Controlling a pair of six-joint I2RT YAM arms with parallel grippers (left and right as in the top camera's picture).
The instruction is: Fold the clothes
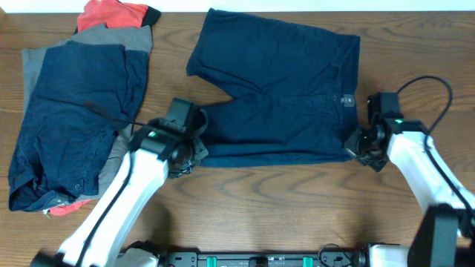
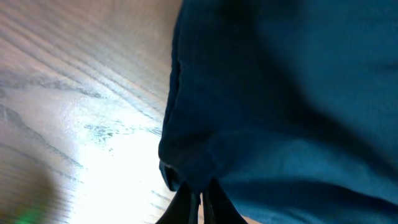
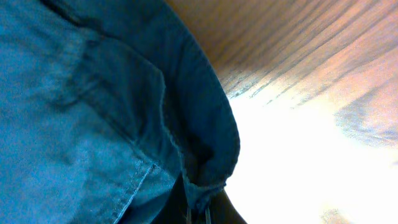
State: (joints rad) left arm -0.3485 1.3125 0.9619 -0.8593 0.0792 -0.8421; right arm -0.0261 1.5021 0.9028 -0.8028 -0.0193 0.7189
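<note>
While left fingers (image 2: 180,211) pinch the navy shorts (image 1: 282,81) at a hem, right fingers (image 3: 229,214) pinching their waistband

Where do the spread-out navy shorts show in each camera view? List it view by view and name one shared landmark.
Overhead: navy shorts spread flat, centre to upper right.
Left wrist: fills the right side, hem corner bottom centre.
Right wrist: fills the left side, waistband edge curling down centre.
Shared landmark: the wooden table beside the fabric edge.
</note>
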